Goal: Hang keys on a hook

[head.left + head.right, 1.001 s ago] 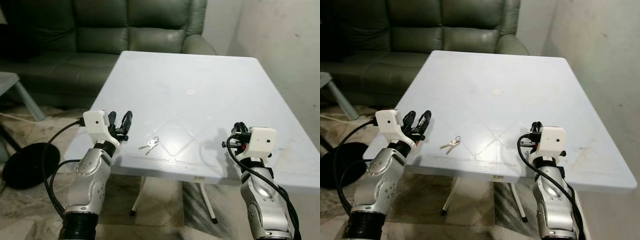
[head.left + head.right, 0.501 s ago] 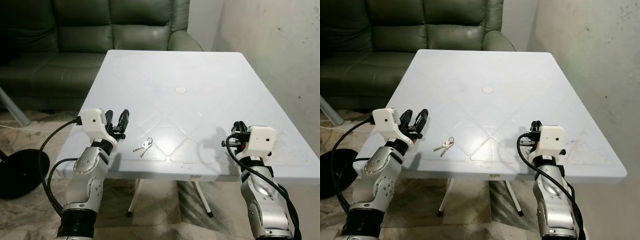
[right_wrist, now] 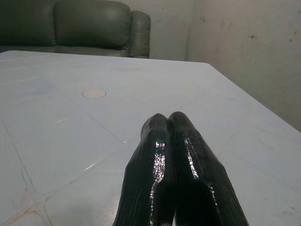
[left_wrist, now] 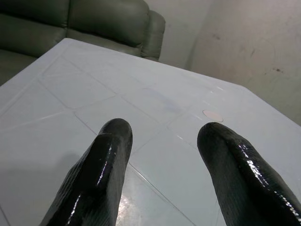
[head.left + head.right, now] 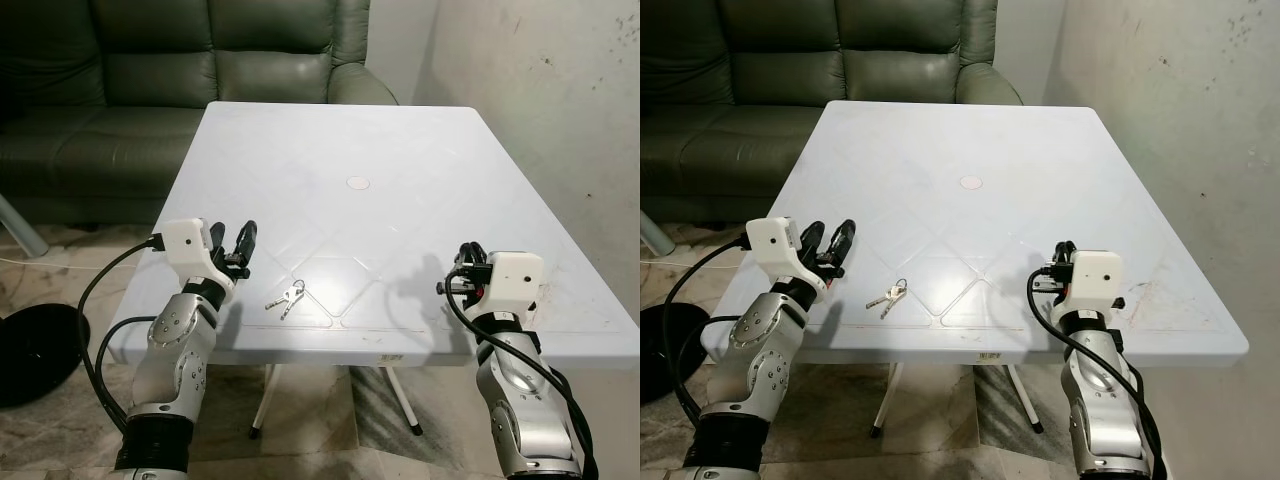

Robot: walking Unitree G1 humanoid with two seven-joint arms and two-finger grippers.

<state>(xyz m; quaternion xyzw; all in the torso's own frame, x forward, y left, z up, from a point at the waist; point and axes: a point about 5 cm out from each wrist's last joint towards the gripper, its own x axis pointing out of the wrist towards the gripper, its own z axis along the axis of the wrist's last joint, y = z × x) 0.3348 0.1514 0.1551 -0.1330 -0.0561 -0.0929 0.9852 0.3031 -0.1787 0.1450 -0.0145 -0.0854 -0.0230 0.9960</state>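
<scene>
A small bunch of silver metal keys (image 5: 287, 296) lies flat near the front edge of the pale blue plastic surface (image 5: 340, 130), just right of the left hand (image 5: 232, 243), whose black fingers stand apart. The right hand (image 3: 170, 123), fingers pressed together, hovers over the front right corner. A dark green leather sofa (image 5: 150, 70) stands behind. Since a moment ago the camera has shifted; the keys have not moved.

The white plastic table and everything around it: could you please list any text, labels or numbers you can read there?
No text is readable.
A small sticker on the front edge of the white plastic table: too small to read.
The silver keys near the left gripper: no legible markings.
</scene>
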